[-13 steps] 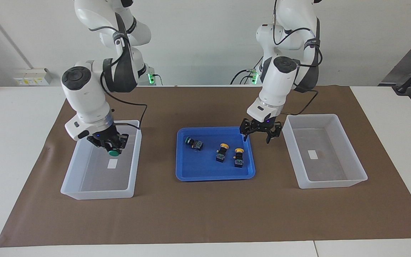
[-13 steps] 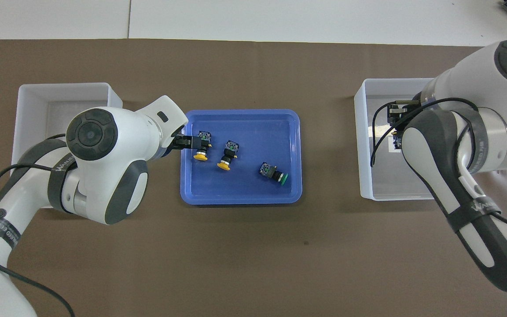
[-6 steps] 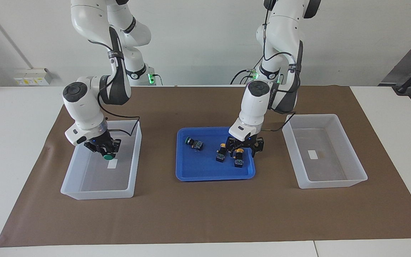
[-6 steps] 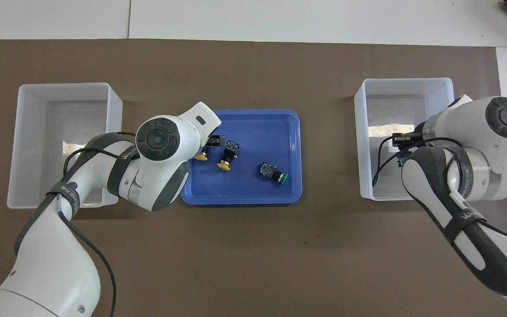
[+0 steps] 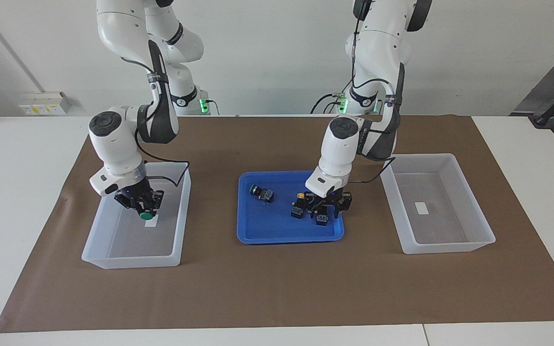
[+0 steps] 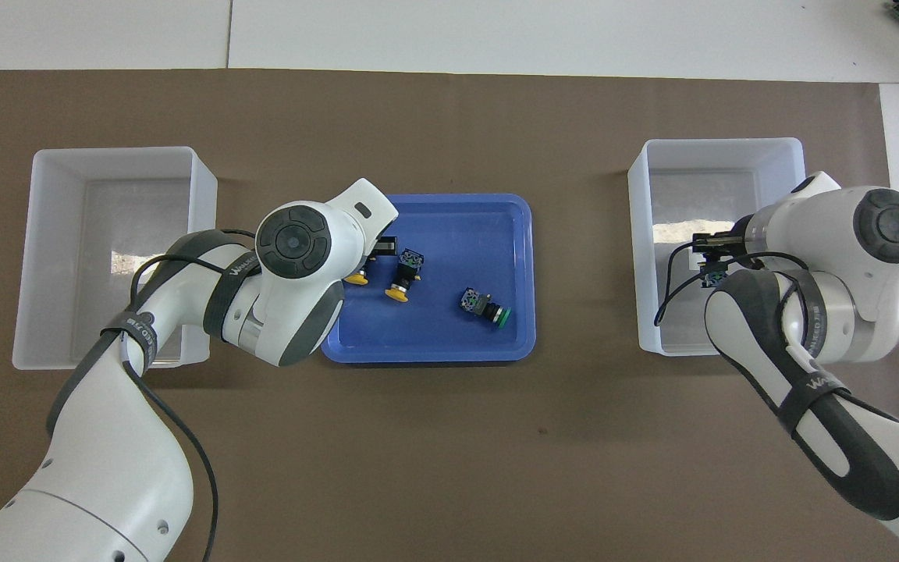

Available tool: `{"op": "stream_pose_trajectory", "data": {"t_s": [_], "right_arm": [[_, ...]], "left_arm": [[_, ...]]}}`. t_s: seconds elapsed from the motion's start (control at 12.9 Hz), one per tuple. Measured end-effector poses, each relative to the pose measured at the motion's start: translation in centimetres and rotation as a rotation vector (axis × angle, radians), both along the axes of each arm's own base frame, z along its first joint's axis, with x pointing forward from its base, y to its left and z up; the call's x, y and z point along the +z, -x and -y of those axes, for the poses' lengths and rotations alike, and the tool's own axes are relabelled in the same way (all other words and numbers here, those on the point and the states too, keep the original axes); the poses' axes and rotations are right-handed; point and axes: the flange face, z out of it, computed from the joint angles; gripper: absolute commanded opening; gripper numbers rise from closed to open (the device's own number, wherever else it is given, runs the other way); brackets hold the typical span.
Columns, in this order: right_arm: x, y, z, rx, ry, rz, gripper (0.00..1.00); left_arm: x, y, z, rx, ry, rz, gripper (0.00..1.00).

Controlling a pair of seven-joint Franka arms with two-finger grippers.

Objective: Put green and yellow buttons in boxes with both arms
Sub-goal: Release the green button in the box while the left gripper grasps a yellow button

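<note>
Lowering both arms, you are sinking the right gripper, gripping a green button, into its box while the left gripper, open-fingered, is straddling a yellow button in the blue tray.

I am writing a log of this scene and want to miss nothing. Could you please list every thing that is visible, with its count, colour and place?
Green buttons: two; one held by the right gripper in a box, one lying in the tray.
Yellow buttons: two; side by side in the tray, one under the left gripper.
Boxes: two, translucent white; one at the right arm's end, one at the left arm's end.
Tray: one, blue; between the boxes.
Mat: one, brown; covers the table.
Right gripper: in the box, shut on a green button.
Left gripper: open, low over a yellow button.
</note>
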Motion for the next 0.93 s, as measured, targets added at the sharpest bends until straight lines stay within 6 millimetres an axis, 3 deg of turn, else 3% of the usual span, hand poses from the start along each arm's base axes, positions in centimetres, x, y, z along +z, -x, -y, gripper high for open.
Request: {"op": "stream_pose_trajectory", "data": {"t_s": [0.08, 0.15, 0.23, 0.46, 0.62, 0.77, 0.93], "right_arm": [[-0.6, -0.3, 0.0, 0.001, 0.001, 0.017, 0.0], [-1.1, -0.5, 0.0, 0.002, 0.002, 0.023, 0.23], [-1.5, -0.6, -0.1, 0.003, 0.002, 0.025, 0.96], [-1.4, -0.9, -0.1, 0.003, 0.003, 0.031, 1.0], [0.3, -1.6, -0.2, 0.005, 0.002, 0.032, 1.0], [4.9, -2.2, -0.9, 0.012, -0.001, -0.009, 1.0], [10.7, -2.1, -3.3, 0.037, -0.022, -0.024, 1.0]], "left_arm": [[-0.4, 0.2, 0.2, -0.004, -0.003, -0.006, 0.41], [-0.6, 0.4, 0.4, -0.006, -0.005, -0.009, 0.18], [-0.7, 0.5, 0.6, -0.005, -0.005, -0.012, 0.0], [-0.4, 0.7, 0.8, 0.014, -0.013, -0.028, 0.0], [1.0, 0.7, 0.5, 0.026, -0.018, -0.031, 0.0], [5.0, 0.5, -1.1, 0.056, -0.024, -0.024, 0.0], [9.3, 0.0, -4.3, 0.109, -0.023, -0.009, 0.0]]}}
